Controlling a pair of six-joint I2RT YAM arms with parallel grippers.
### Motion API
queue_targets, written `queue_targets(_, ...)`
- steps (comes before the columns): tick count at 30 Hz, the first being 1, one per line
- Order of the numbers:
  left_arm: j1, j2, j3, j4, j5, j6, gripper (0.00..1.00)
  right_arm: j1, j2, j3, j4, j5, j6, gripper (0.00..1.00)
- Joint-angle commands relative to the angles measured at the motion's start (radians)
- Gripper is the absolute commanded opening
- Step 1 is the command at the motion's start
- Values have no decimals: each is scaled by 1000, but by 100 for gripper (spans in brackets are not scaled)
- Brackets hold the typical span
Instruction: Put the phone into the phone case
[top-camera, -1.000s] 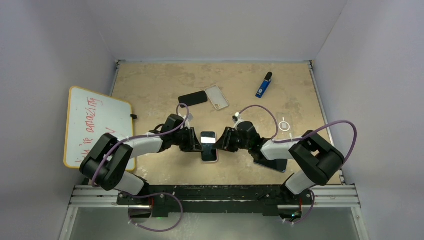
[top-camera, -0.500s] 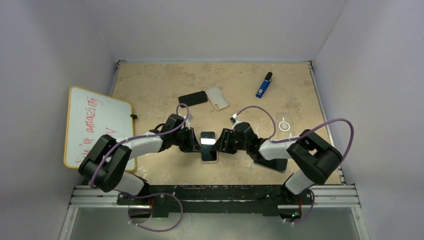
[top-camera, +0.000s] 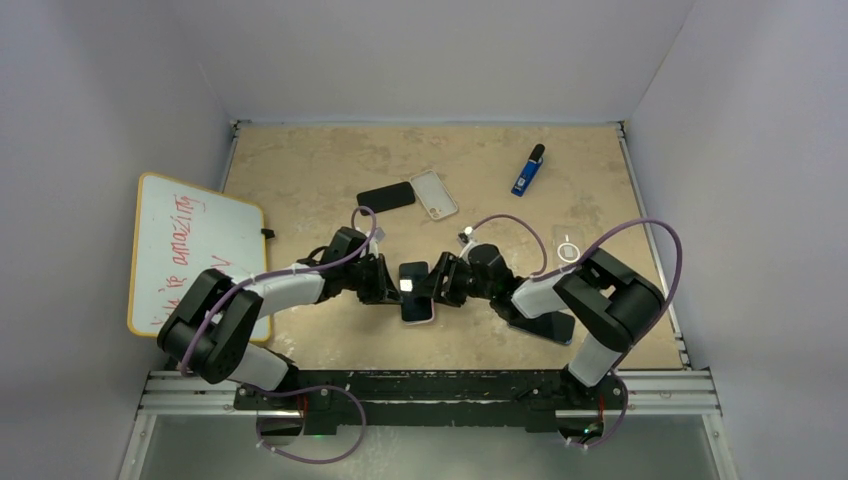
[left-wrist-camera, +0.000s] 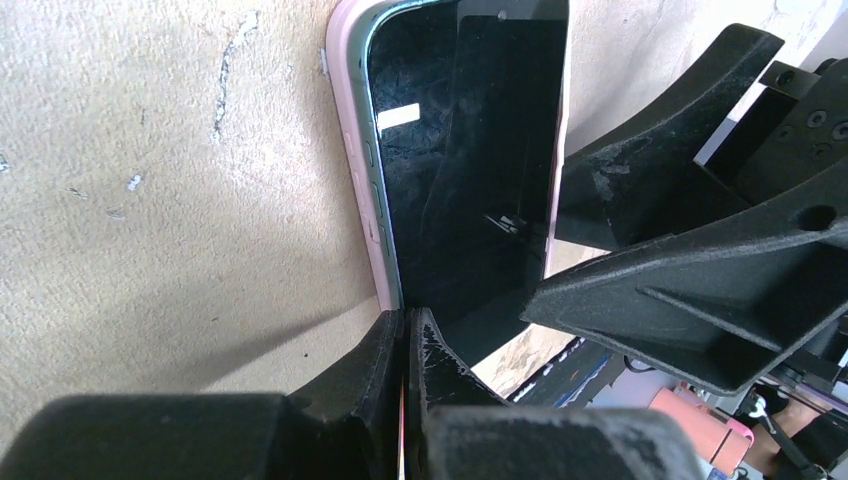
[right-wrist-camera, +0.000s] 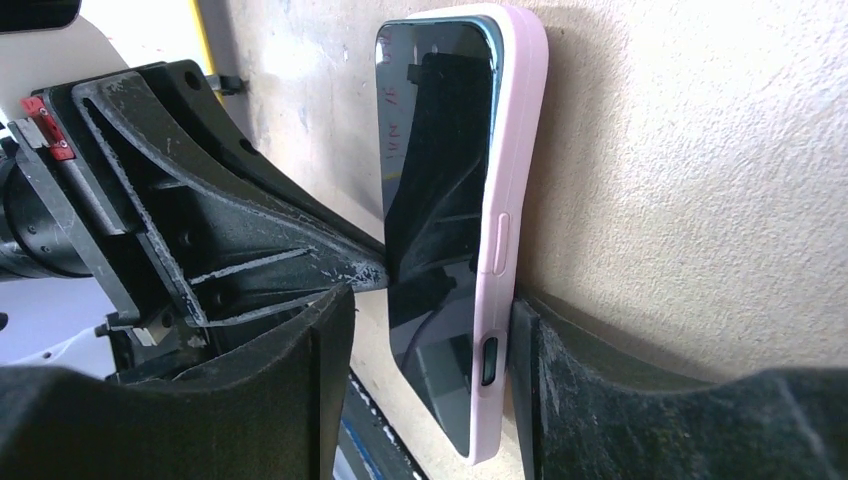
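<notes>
The dark-screened phone (left-wrist-camera: 460, 150) lies flat, screen up, sitting only partly inside the pale pink phone case (right-wrist-camera: 515, 200).

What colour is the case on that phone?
Pale pink case; right wrist view shows it best.

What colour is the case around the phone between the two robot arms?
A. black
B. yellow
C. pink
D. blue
C: both wrist views show a pale pink case partly around the phone, whose screen is dark.
</notes>
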Motion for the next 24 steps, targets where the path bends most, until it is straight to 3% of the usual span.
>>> queue_targets(1,-7,21,-28,9,-17,30,1,11,16,-13,234,-70,81,55)
queue_targets(8,-7,20,-43,79,36,14,4,11,47,-17,184,-47,49,38)
queue_targets(14,-2,-38,-53,82,51,-4,11,0,47,-30,210,-46,41,10)
queue_targets(16,16,-86,-45,60,53,3,20,-19,20,-33,195,-55,17,1)
queue_targets(20,77,-231,-14,-35,44,40,50,-75,-64,-35,190,-122,-16,0)
queue_targets(24,123,-392,28,-87,65,79,70,-99,-188,-14,110,-150,-64,0)
